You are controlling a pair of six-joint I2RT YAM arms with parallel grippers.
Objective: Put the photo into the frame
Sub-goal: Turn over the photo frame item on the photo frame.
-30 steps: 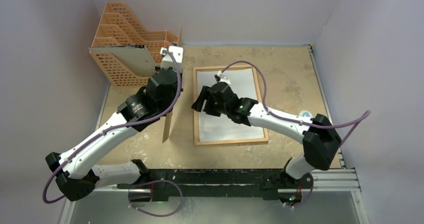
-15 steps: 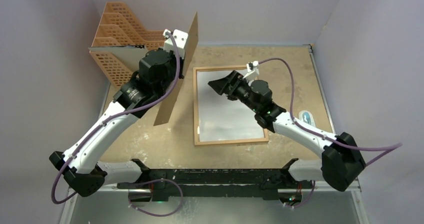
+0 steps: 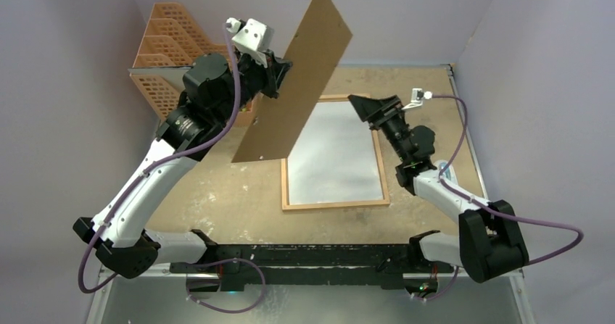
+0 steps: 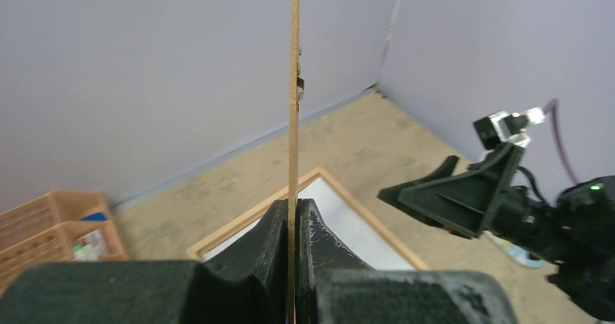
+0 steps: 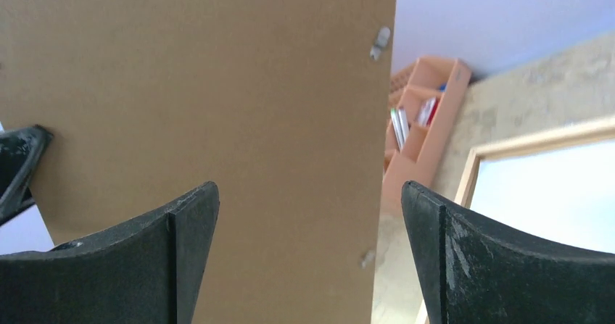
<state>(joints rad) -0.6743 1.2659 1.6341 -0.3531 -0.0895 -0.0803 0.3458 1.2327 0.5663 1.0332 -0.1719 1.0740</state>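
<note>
We note orange file rack (image 3: 168,28) at far left corner of table (image 3: 217,204). Brown backing panel (image 3: 294,77) hangs tilted in air, lower end covering frame's far left corner in top view. Frame (image 3: 333,206) lies flat mid-table. Pale sheet (image 3: 333,157) fills it, printed side unseen, so we cannot tell if it is photo. Left arm raised, left gripper (image 3: 279,74) clamped on panel's edge. Right arm reaches along frame's right side, right gripper (image 3: 360,106) spread wide, empty, aimed at panel, apart from it.
</note>
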